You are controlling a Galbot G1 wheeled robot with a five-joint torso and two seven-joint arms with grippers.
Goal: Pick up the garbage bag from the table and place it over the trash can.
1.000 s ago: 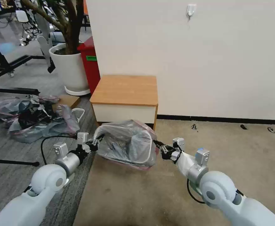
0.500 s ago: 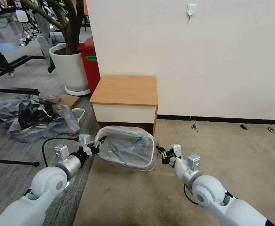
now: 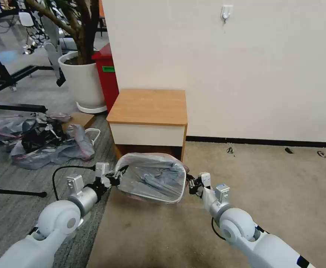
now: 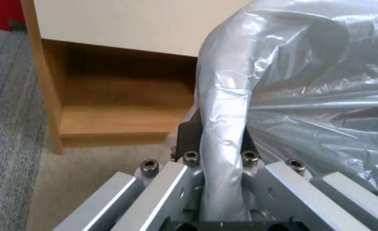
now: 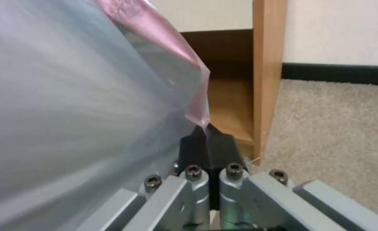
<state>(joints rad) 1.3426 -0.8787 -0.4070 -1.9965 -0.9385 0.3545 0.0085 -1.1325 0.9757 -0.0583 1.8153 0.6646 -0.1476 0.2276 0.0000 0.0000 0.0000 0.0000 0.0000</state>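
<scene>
My left gripper (image 3: 115, 174) at 9 o'clock of trash can (image 3: 178, 186), jaws pinched on fold of garbage bag (image 3: 153, 178). My right gripper (image 3: 190, 184) at 3 o'clock of can, jaws clamped on bag's pink band. Bag stretched over can mouth, can held tilted just in front of worktop (image 3: 148, 106).
</scene>
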